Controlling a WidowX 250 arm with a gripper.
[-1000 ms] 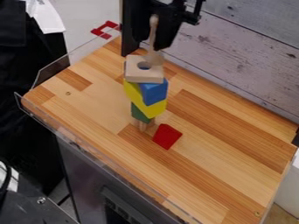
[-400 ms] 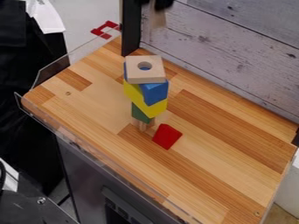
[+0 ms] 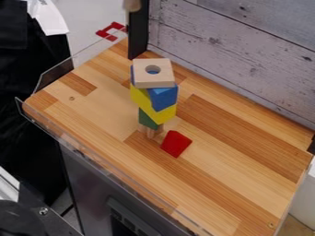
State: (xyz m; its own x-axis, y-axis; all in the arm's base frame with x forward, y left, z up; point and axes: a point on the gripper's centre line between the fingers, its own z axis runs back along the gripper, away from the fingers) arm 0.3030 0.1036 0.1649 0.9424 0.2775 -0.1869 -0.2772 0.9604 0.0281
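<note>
Pale wood topped the stack: a square, natural-wood block with a round hole through it [image 3: 163, 81] lay on a bright blue wooden block [image 3: 163, 97]. Under these came a yellow block with angled faces [image 3: 163, 114], then a green block [image 3: 147, 120], and at the foot short, unpainted wooden supports [image 3: 150, 132] that met the worktop [image 3: 227, 184]. The tower stood upright, though its pieces were turned at differing angles. Just beside its base, apart from it, lay a red wooden block [image 3: 176, 144].

As far as could be judged, the stacking was well along, with several layers standing together and the red block outside the stack. Whether that piece was meant to join the others could not be told, nor whether the work was building up or taking down. How the jaws stood could not be told either.

Farther out, a rounded piece of pale wood [image 3: 131, 5] stood out at the top edge, well away from the tower, near a black upright post [image 3: 138, 34]. A red bracket-like piece [image 3: 111, 31] sat beyond the worktop's far left corner, and a weathered grey plank wall [image 3: 246, 60] rose behind.
</note>
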